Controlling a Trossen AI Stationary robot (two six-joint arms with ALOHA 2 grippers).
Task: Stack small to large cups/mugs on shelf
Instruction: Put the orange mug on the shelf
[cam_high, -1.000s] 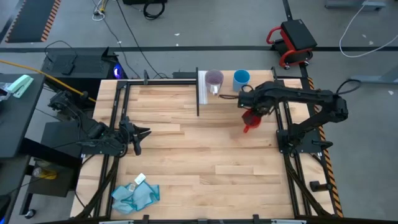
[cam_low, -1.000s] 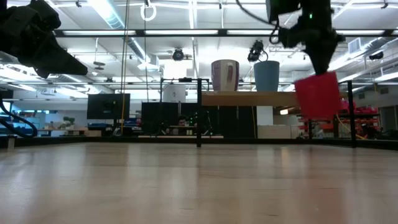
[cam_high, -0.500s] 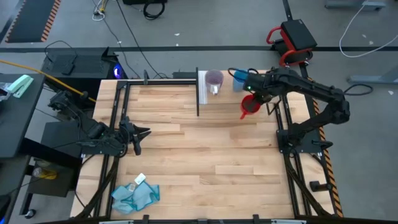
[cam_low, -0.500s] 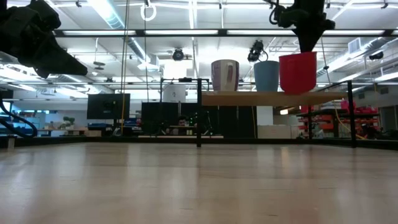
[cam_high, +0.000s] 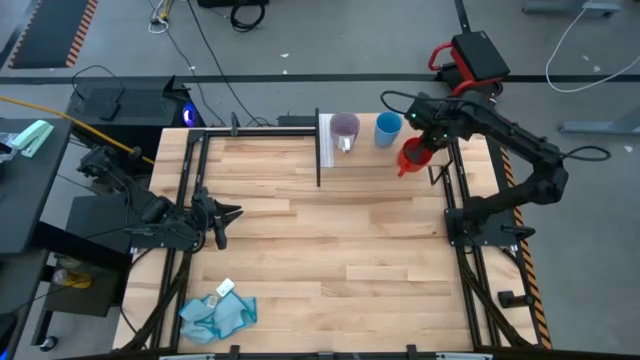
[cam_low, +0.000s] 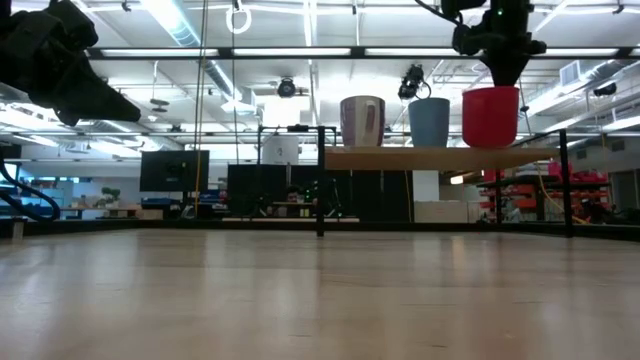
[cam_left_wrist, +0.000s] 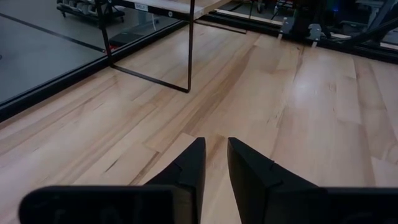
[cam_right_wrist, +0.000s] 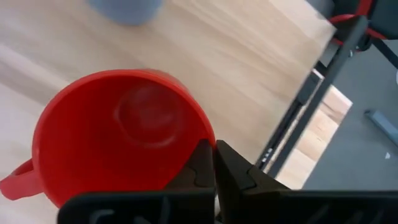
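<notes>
The red handled mug (cam_high: 411, 158) (cam_low: 490, 117) (cam_right_wrist: 124, 140) is upright over the right end of the shelf (cam_high: 360, 158) (cam_low: 430, 157), right of the blue cup (cam_high: 388, 126) (cam_low: 429, 122). The purple cup (cam_high: 345, 127) (cam_low: 362, 121) stands left of the blue one; both rest on their bases on the shelf board. My right gripper (cam_high: 424, 138) (cam_right_wrist: 213, 163) is shut on the mug from above. My left gripper (cam_high: 224, 213) (cam_left_wrist: 213, 163) hovers over the table's left side, its fingers a narrow gap apart, touching nothing. My right gripper pinches the red mug's rim (cam_right_wrist: 198, 138) on the side away from the handle (cam_right_wrist: 15, 181), one finger inside the mug and one outside. The fingers point down from above. The mug hangs upright with its base at shelf-top level; whether it touches the board I cannot tell.
A crumpled blue cloth with a white tag (cam_high: 218, 312) lies at the table's near-left corner. Black posts (cam_high: 318, 150) (cam_left_wrist: 189, 45) carry the shelf at the far edge. The wide middle of the wooden tabletop (cam_high: 330, 250) is bare.
My right gripper has carried the red mug up and toward the table's far edge, from below shelf level in front of the shelf to above its right end beside the blue cup. The mug hung tilted a second ago and is upright now.
</notes>
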